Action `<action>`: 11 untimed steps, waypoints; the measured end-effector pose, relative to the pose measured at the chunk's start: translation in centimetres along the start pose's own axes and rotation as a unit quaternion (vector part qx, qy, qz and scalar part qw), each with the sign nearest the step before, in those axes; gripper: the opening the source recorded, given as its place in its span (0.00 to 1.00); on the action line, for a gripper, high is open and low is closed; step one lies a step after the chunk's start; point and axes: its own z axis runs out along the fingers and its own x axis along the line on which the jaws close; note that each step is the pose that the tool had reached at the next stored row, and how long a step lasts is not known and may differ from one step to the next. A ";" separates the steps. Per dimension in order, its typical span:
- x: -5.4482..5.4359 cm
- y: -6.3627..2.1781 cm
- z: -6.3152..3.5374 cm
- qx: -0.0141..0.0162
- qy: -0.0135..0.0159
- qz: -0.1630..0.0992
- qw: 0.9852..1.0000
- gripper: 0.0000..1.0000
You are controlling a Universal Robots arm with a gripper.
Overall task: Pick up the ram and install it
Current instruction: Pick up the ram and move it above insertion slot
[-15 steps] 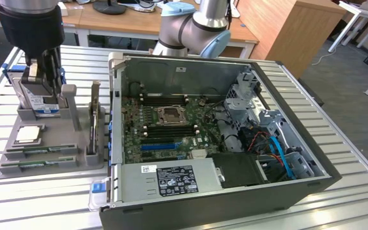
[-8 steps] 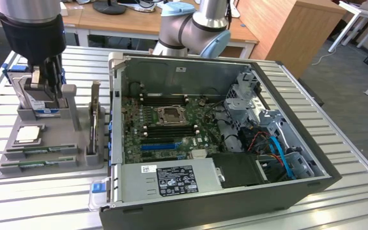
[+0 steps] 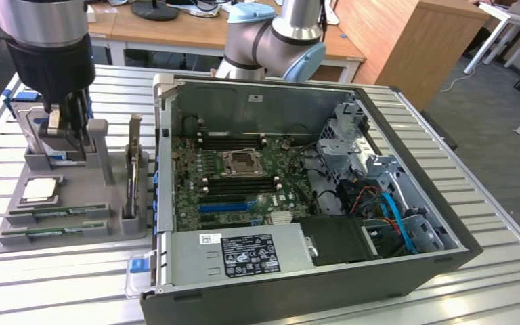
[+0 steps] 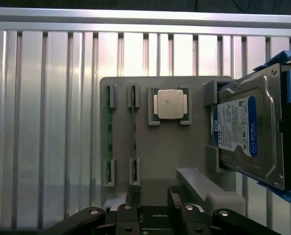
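Exterior view: open, empty tool [image 3: 66, 132] hovers over grey tray [image 3: 93, 196]; ram [image 3: 57, 211] sits slotted along tray's edge, unpicked; approach step, seemingly; gripping demands alignment across the thin board.

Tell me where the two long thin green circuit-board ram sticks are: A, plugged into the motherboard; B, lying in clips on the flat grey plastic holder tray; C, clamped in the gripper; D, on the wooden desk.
B: both ram sticks lie side by side on the grey holder tray, beside the square silver processor chip.
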 end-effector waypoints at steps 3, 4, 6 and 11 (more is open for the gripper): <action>0.0 -0.02 0.54 0.000 0.000 0.000 1.000 0.36; 0.0 -0.03 0.72 0.000 0.000 0.000 1.000 0.36; 0.0 -0.04 1.08 0.000 0.000 0.000 1.000 0.36; 0.0 -0.06 1.99 0.000 0.000 0.000 1.000 0.36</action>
